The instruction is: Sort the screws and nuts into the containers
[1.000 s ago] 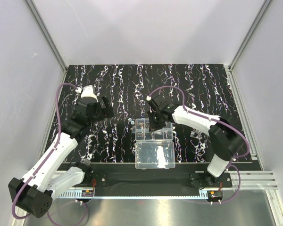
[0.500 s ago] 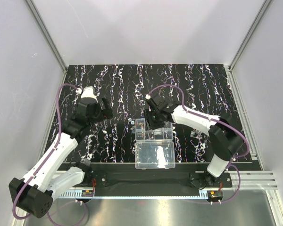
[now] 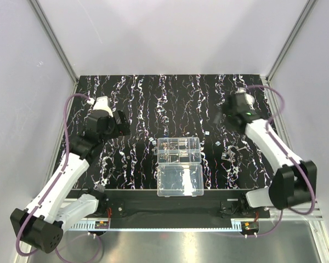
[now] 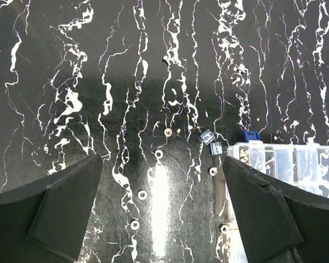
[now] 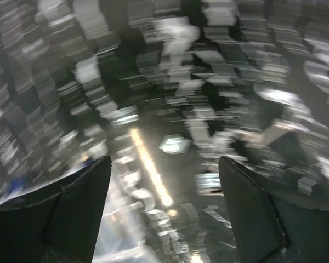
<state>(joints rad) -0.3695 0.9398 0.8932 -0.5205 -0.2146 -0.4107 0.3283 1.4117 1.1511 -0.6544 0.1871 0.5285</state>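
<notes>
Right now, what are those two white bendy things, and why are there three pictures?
They are two robot arms, the left arm and the right arm, standing side by side. One picture looks down from above. The other two come from little cameras on the wrists. On the black streaky mat sits a clear box with little compartments, its lid flopped open. Tiny loose metal nuts lie on the mat beside it. The left pincer and the right pincer are both open, holding nothing. The right wrist's picture is blurry.
</notes>
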